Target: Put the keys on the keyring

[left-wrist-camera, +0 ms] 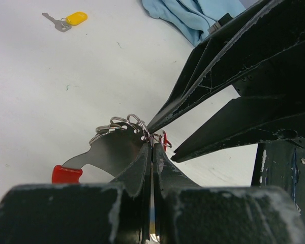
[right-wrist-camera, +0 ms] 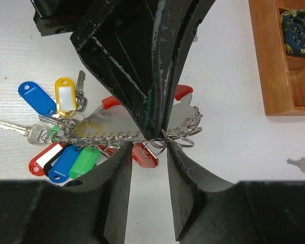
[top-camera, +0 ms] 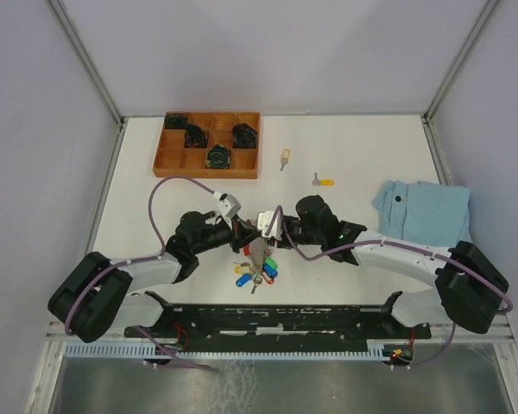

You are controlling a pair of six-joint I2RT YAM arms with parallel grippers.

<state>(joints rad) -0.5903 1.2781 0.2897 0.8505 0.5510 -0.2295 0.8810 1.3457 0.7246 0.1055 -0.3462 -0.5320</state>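
Note:
The keyring (right-wrist-camera: 66, 132) is a silver curved plate with red ends, a beaded chain and blue, green, red and yellow tags; it lies between the arms (top-camera: 255, 269). My left gripper (left-wrist-camera: 152, 145) is shut on its small split rings at the plate's edge, seen from above as dark fingers (right-wrist-camera: 157, 76). My right gripper (right-wrist-camera: 148, 150) stands open, its jaws either side of those rings and a red tag (right-wrist-camera: 145, 155). Two loose keys with yellow tags lie farther back, one (top-camera: 285, 158) near the tray and one (top-camera: 324, 182) to its right.
A wooden compartment tray (top-camera: 207, 164) with dark coiled items stands at the back left. A folded light blue cloth (top-camera: 423, 211) lies at the right, beside the right arm. In the left wrist view the right gripper's fingers (left-wrist-camera: 218, 76) crowd the right side.

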